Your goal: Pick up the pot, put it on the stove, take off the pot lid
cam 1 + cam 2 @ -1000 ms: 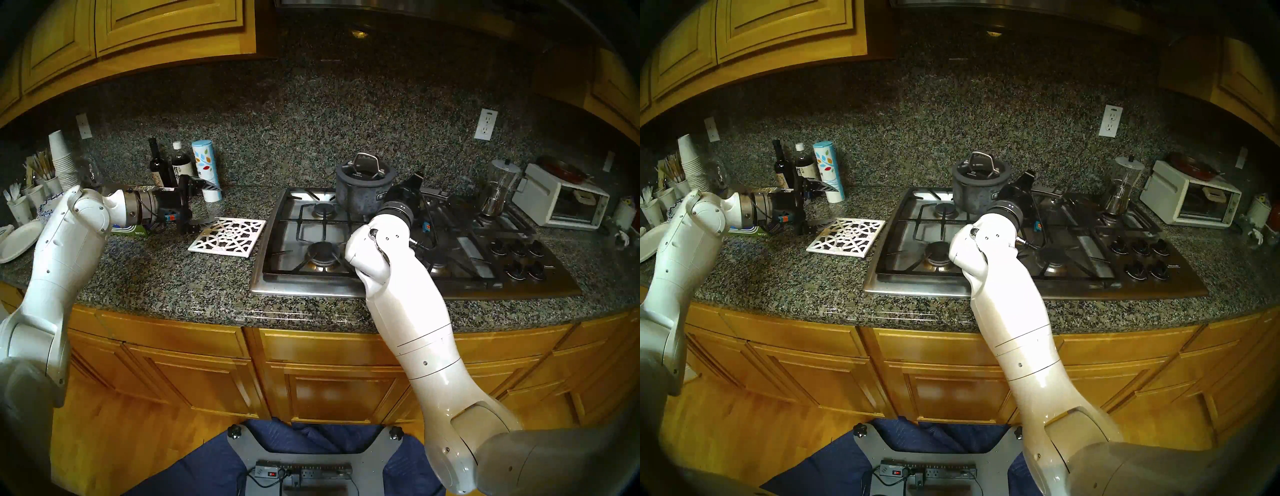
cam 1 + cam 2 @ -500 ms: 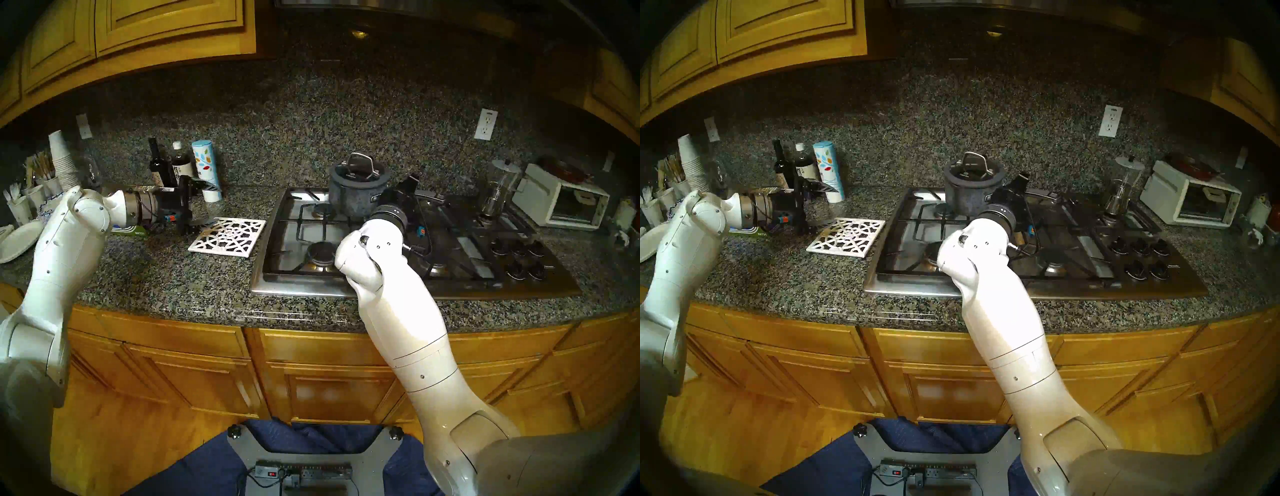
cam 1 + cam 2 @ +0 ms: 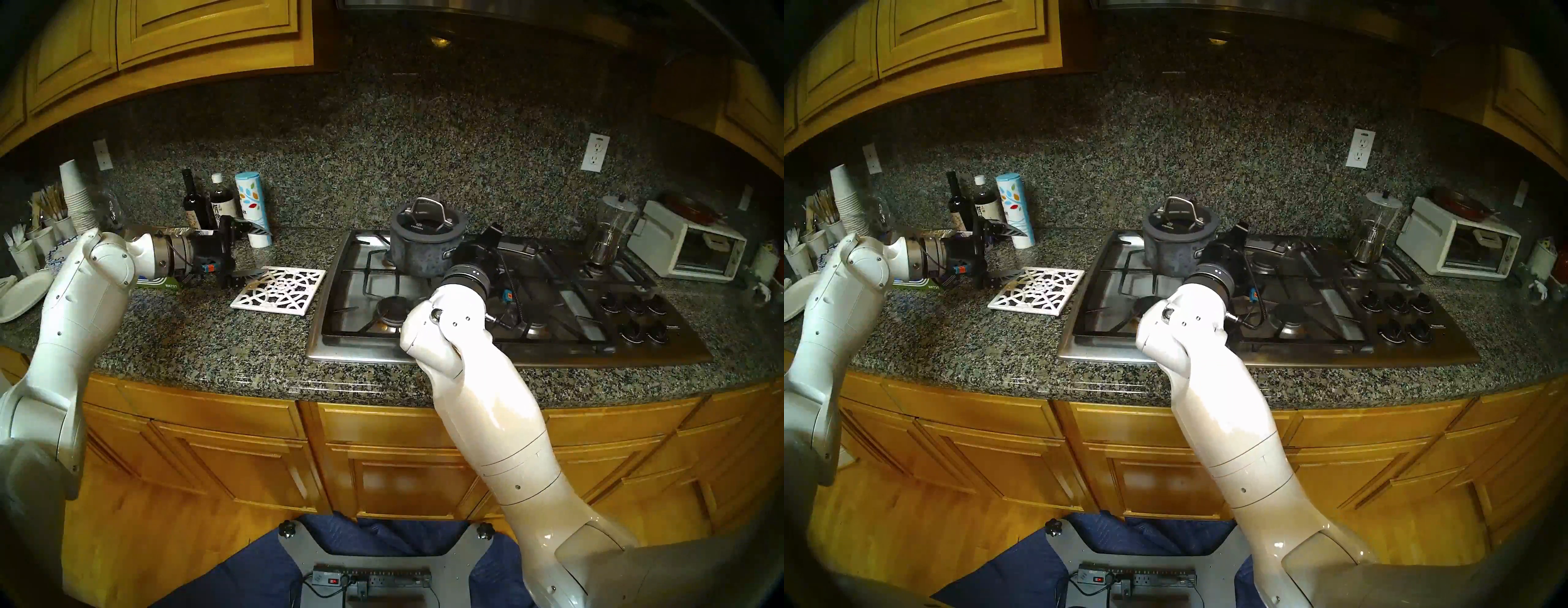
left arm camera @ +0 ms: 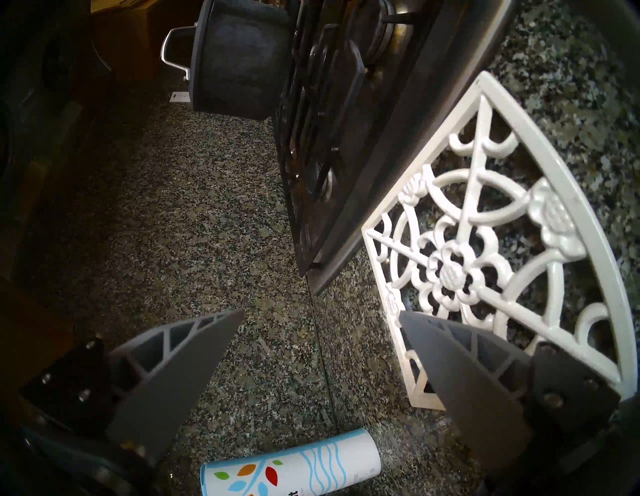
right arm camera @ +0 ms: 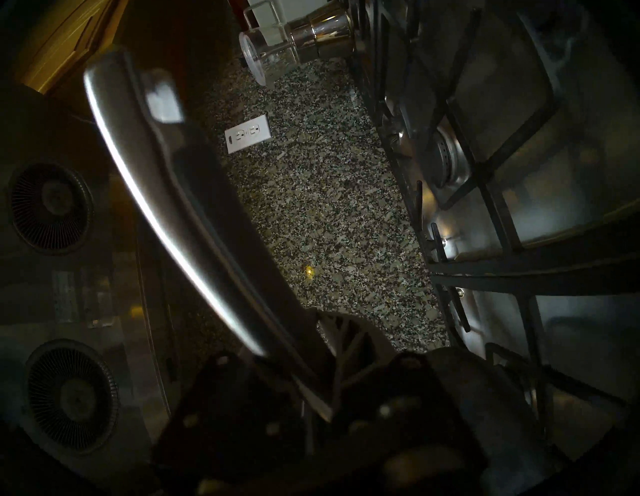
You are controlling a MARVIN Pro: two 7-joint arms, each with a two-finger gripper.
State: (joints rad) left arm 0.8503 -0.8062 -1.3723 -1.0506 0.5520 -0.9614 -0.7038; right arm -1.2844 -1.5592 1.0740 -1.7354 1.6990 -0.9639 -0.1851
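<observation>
The dark-grey pot is over the back left burner of the stove, base at or just above the grate; contact is unclear. The pot lid, with its loop handle, sits on the pot. My right gripper is shut on the pot's long silver handle, right of the pot. My left gripper hangs open and empty over the counter left of the stove.
A white lattice trivet lies just under the left gripper. Bottles and a patterned canister stand behind it. A glass-and-metal coffee maker stands on the stove's back right, a white toaster oven beyond it.
My right arm has carried the pot leftward and lower, from mid-back of the stove to over the back left burner. The left arm has not moved.
</observation>
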